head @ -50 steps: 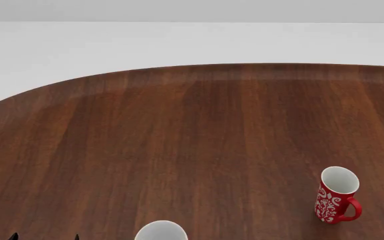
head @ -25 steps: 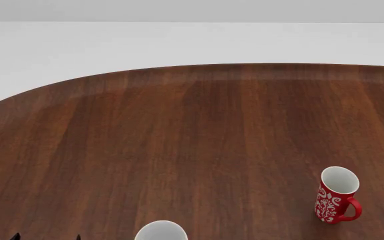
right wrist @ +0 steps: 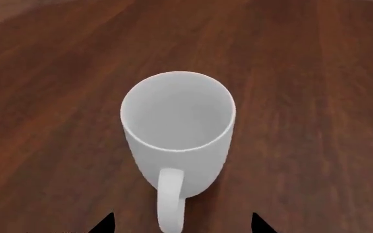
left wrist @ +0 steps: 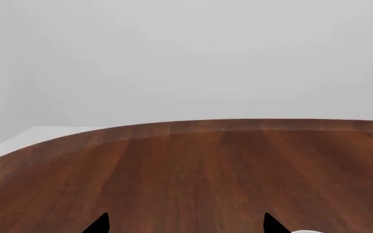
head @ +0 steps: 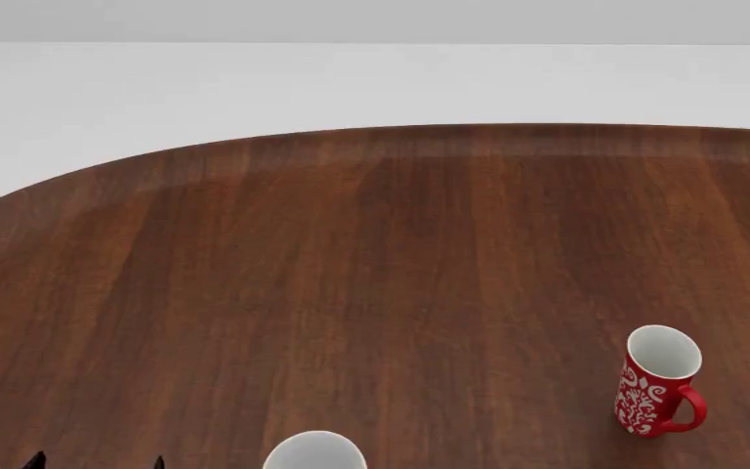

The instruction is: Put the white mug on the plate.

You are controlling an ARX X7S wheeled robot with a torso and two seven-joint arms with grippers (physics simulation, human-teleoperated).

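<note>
Although the left wrist view took in a wide sweep of the brown wooden table and a plain grey wall, little of the task was shown there: only two dark fingertips of the left gripper were seen, well apart and spread, with nothing between them, and a sliver of white beside one tip that could not be identified.

From the head view, the white mug was seen only as a rim at the near edge of the table, upright. The red mug, patterned with white swirls, stood well apart toward the right. The left gripper's tips were just visible near the white mug, not touching it. No plate was seen.

By the right wrist view, the white mug was shown standing upright on bare wood, its handle turned toward the right gripper, whose tips were spread either side of the handle without touching.

The task was judged to be at its start: mug not yet grasped, plate unlocated. No brand, label or writing was found.
</note>
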